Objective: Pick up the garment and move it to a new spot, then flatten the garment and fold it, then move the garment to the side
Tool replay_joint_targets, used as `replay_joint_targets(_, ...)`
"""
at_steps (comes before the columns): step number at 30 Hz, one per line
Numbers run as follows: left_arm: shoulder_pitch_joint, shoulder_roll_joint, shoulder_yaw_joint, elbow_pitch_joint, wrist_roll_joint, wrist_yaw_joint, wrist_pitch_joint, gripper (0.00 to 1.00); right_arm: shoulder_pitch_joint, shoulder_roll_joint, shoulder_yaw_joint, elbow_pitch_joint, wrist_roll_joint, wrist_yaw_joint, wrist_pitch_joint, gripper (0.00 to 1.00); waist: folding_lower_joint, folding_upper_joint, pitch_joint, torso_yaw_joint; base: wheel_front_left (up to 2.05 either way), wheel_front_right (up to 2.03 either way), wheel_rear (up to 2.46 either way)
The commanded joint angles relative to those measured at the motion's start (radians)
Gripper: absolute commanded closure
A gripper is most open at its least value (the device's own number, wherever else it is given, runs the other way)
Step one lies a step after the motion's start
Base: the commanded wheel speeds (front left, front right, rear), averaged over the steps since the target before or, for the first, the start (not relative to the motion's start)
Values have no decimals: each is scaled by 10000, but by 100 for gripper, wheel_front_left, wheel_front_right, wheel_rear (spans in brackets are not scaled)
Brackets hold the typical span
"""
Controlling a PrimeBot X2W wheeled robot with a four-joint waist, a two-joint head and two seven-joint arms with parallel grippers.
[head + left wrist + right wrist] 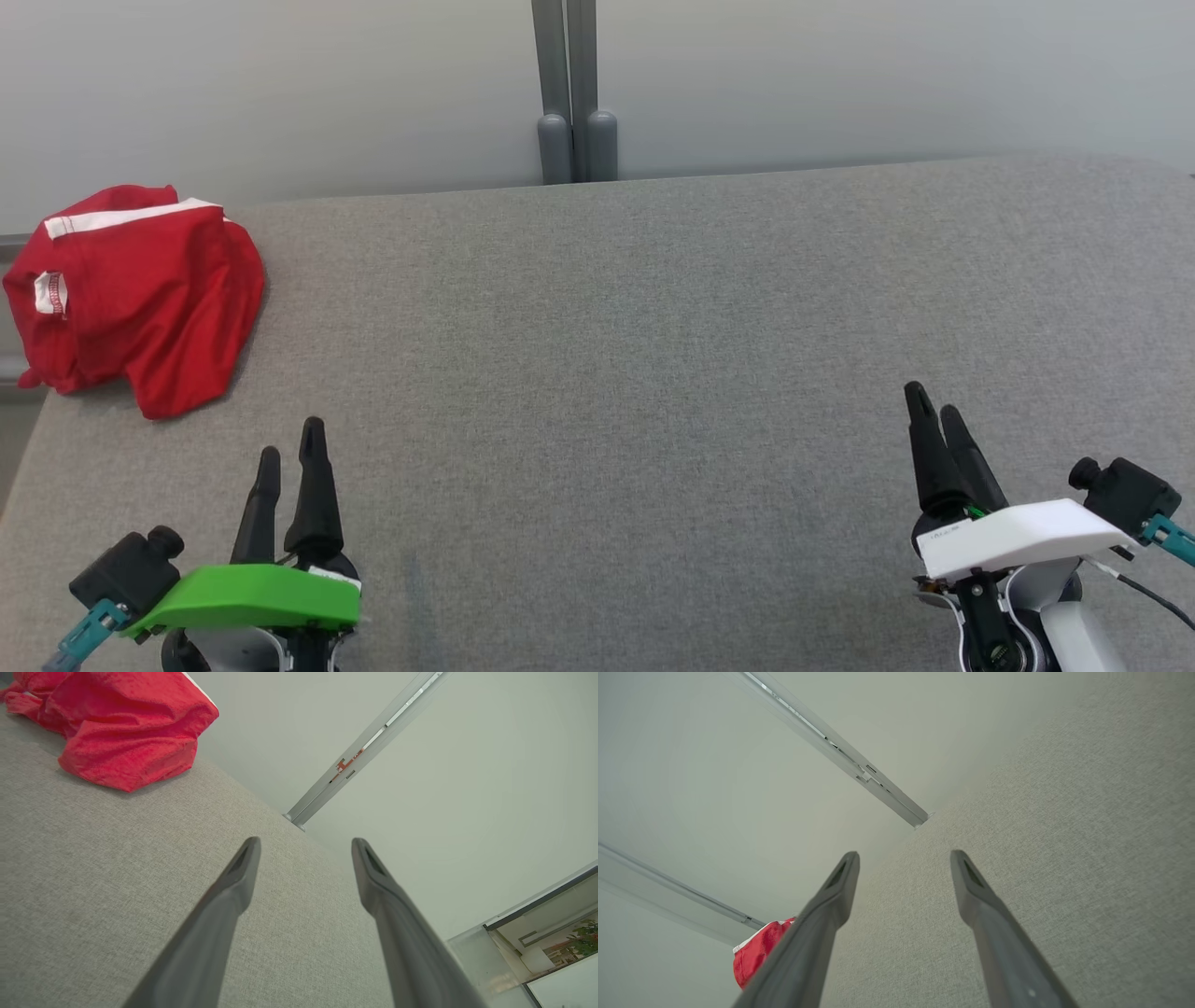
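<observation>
Red garment (pixel 140 289) bunched at far-left corner of grey table (pixel 653 373); both grippers empty.
Garment crumpled, white trim on top, partly over the table's left edge. Left gripper (pixel 291 439) near it but not touching, fingers spread wide, nothing between them. Right gripper (pixel 934 399) well apart at near right, fingers equally wide, holding nothing.

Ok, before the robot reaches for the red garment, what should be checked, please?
1. Left hand open, holding nothing: ok.
2. Right hand open, holding nothing: ok.
3. Red garment located, crumpled at the far left corner of the table: ok.
4. Garment wholly on table: cannot tell, it reaches the edge.
5. Nothing between left hand and garment: ok.
6. Bare table in front for flattening: ok.
</observation>
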Motion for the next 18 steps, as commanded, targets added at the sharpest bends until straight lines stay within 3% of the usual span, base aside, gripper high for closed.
replay_joint_targets(1,-1,70,-28,-162,483,64,-117,0,7,-63,36,-180,-352,5,-107,0,0,0,-3,4,0,0,0)
replay_joint_targets(18,410,87,-152,-41,2874,126,-592,0,189,-75,224,5,-2935,5,-579,0,0,0,-73,33,0,0,0)
